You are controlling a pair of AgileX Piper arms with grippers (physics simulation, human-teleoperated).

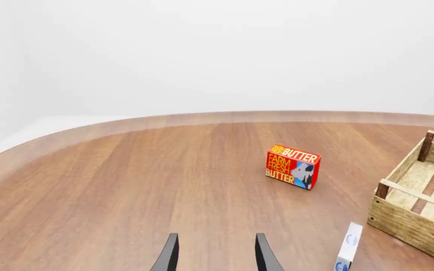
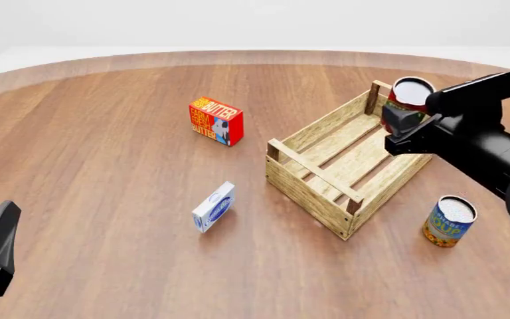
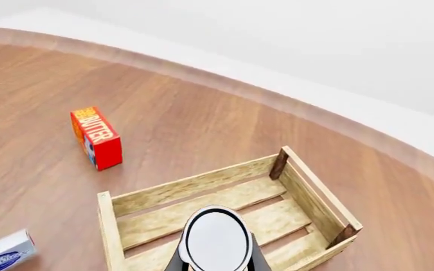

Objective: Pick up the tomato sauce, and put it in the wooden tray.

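Observation:
The tomato sauce, a small red-labelled can with a silver top, hangs in the air over the far right part of the wooden tray. My right gripper is shut on it, and the black arm hides most of the can's label. From the right wrist view the can's top sits above the tray's slatted bottom. My left gripper is open with nothing between its fingers, low over bare table at the near left, far from the tray.
A red butter box stands left of the tray. A small white-and-blue box lies nearer, at the tray's front left. A blue-and-yellow soup can stands to the right of the tray's near corner.

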